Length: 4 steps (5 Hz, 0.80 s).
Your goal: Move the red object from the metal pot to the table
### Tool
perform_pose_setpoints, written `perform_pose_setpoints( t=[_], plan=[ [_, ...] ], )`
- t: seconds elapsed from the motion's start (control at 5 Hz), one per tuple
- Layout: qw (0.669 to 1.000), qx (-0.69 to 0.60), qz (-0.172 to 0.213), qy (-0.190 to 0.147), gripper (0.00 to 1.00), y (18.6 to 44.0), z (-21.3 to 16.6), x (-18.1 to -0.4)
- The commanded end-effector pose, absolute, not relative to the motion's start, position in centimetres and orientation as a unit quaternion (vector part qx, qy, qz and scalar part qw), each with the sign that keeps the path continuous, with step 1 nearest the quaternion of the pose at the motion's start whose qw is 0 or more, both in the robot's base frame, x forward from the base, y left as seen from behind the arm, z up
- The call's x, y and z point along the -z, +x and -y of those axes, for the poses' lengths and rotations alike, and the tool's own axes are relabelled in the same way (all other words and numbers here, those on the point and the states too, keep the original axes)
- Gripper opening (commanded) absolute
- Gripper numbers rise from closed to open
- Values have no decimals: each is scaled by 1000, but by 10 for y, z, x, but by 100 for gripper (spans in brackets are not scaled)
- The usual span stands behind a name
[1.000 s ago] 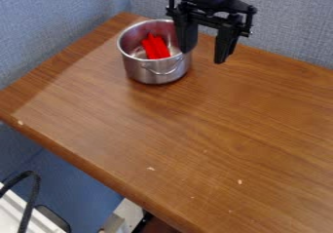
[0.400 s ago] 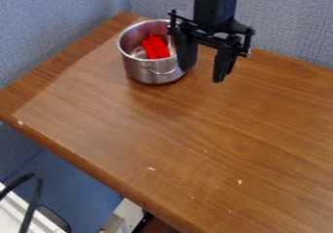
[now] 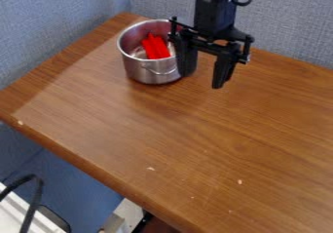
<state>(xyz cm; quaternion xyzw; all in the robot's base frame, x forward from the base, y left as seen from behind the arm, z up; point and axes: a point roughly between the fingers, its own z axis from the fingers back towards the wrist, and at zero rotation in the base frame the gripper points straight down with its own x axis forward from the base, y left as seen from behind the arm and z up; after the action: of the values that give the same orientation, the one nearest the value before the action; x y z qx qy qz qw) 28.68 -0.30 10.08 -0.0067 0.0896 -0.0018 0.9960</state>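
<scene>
The red object [image 3: 156,48] lies inside the metal pot [image 3: 146,73], which stands at the far left of the wooden table [image 3: 196,149]. My gripper [image 3: 203,78] points straight down just right of the pot. It is open, with nothing between its black fingers. The left finger [image 3: 186,63] hangs close by the pot's right rim, and I cannot tell whether it touches. The right finger [image 3: 220,71] is over bare wood.
A blue-grey wall runs behind the table. The table's left and front edges drop off to the floor, where dark cables lie at the lower left.
The open gripper has sunk a little beside the pot. The pot and the red object have not moved.
</scene>
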Motion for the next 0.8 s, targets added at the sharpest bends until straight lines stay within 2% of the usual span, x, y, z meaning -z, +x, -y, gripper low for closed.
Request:
perform_pose_setpoints(
  t=[0.0,0.2,0.6],
  plan=[
    [996,-6,-86,-6,100,288,-4,-104],
    [996,-14,-89,-6,100,290,-14,-105],
    [997,-39,-71,-14,100,296,-55,-122]
  ],
)
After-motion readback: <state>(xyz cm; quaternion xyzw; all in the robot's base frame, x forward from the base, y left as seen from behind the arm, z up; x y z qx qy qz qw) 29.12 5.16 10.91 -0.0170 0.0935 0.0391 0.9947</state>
